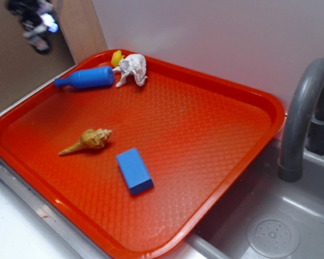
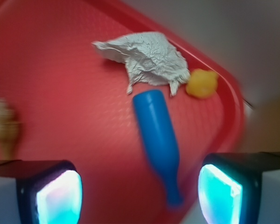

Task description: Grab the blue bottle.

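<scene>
On the red tray [image 1: 216, 108], far corner | blue bottle [image 2: 159, 140] lies on its side, base touching the crumpled white cloth [image 2: 147, 58], yellow toy [image 2: 202, 83] just beyond | gripper [image 2: 140, 193] spread wide above, neck between the pads (view blurred) | you should straddle the rounded body, clear of the cloth, then close.

In the wrist view, crumpled paper [image 2: 147, 58] touches the blue bottle [image 2: 158, 140] at 12 o'clock; tray floor [image 2: 74, 121] at 9 lies bare only as far as the seashell
</scene>
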{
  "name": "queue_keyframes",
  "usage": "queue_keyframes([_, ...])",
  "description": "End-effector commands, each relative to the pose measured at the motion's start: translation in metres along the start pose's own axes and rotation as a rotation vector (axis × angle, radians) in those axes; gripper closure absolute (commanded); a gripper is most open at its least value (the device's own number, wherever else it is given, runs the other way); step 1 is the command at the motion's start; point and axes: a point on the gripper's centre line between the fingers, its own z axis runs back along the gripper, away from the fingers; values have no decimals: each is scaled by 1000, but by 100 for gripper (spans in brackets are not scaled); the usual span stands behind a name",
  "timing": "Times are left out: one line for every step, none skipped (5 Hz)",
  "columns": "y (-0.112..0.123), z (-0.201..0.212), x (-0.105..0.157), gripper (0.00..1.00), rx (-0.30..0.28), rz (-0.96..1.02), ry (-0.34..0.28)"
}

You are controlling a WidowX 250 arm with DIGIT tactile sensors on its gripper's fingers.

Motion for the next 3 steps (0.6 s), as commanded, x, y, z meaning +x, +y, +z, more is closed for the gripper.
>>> queue_keyframes([-1, -48, 36, 0, -51, -185, 34])
queue_keyframes([-8, -65, 30, 0, -74, -183, 103])
queue_keyframes([-14, -78, 27, 0, -81, -185, 153])
